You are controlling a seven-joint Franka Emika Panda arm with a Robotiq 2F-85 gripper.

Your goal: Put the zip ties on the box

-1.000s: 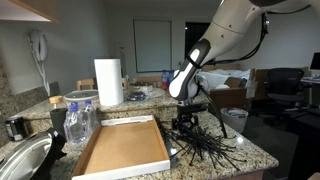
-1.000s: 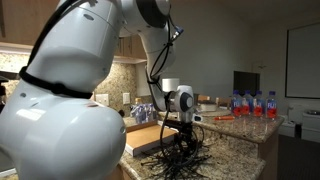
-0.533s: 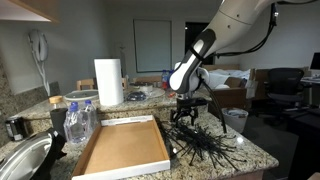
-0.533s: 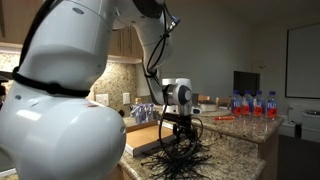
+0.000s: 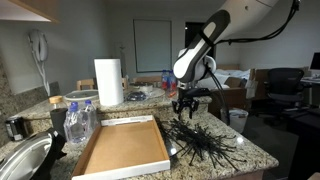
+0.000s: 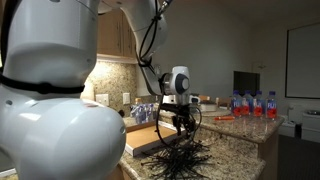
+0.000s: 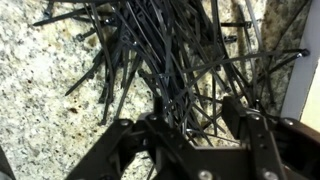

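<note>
Wrist view tells most of it: the zip ties [image 7: 180, 60] sit straight below the claw [image 7: 185, 130]. The thickest bunch of strands runs up and down the frame, right below the gap between the two fingers [image 7: 120, 145]. So the strands cross the closing line instead of lying along it, which looks decent for a pinch. The claw is part-way closed with the ties below the fingers, none between them — it isn't pinching anything.

In an exterior view the claw [image 5: 188, 108] hangs just above the heap, which is on the granite bench [image 5: 255, 152], not in the box [image 5: 120, 150]. The box lies right beside the heap, on the paper towel roll [image 5: 108, 82] side. My guess is the coming move is down into the heap to grasp some ties.

The ties themselves are thin, long and black, a spiky mess with ends poking out every way — no single long axis for the heap as a whole. I'd expect them to snag on each other, and some to drop off on a lift.
</note>
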